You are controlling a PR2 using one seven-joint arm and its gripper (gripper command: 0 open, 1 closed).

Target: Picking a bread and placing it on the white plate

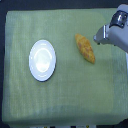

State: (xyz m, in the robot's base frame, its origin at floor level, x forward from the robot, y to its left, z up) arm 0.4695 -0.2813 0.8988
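Lying on the green cloth (65,95), a little toward two o'clock from the middle of the exterior view, the bread (85,48) is being left untouched, so the picking step is judged to be the one in hand and not yet carried out. The gripper (98,37) is being held at about two o'clock in the view, just beside the upper end of the bread on the three o'clock side, and nothing is being carried by it; whether its jaws are apart or together cannot be told, since the tip is being shown only as a small blurred block. The white plate (42,60) is sitting bare at about nine o'clock, well apart from the bread, with open cloth between them. The long axis of the bread is being laid on a slant, one tapered end pointing toward eleven o'clock and the other toward five o'clock. For the next move, it is judged that the gripper is being called on to travel a short way toward eight o'clock until it is over the middle of the roll, to be turned so that the jaws are closing across the narrow width, not along the length, and to be lowered onto the crust before any carry toward nine o'clock is being attempted.
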